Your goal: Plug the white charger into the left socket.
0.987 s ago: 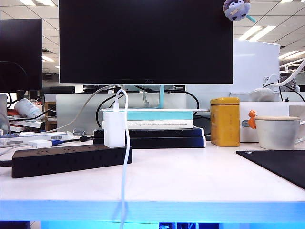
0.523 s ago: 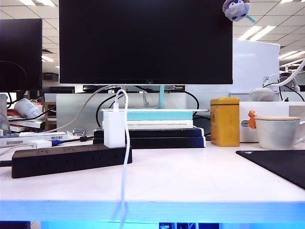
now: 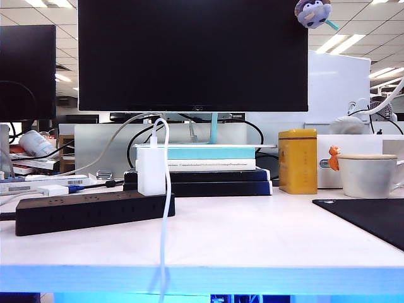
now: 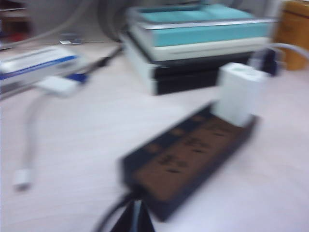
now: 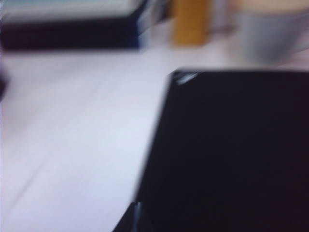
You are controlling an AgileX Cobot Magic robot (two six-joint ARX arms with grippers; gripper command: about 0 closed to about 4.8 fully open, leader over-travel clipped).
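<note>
On the black power strip (image 3: pixel 95 211), at its right end, one white charger (image 3: pixel 151 172) stood upright, plugged in, one thin cable (image 3: pixel 165 227) trailing off the desk. No lettering was readable. My left gripper (image 4: pixel 133 218), jaws together, sat at the strip's opposite end from the charger; my right gripper (image 5: pixel 131 218), likewise closed, was over one black mat (image 5: pixel 231 150).

1. A large dark monitor (image 3: pixel 192 55) stands over a stack of books (image 3: pixel 202 170) on the white table (image 3: pixel 252 240).
2. A yellow tin (image 3: pixel 298 161) sits beside a pale cup (image 3: pixel 369 175).
3. A black mat (image 3: pixel 372 218) covers the table's right corner.
</note>
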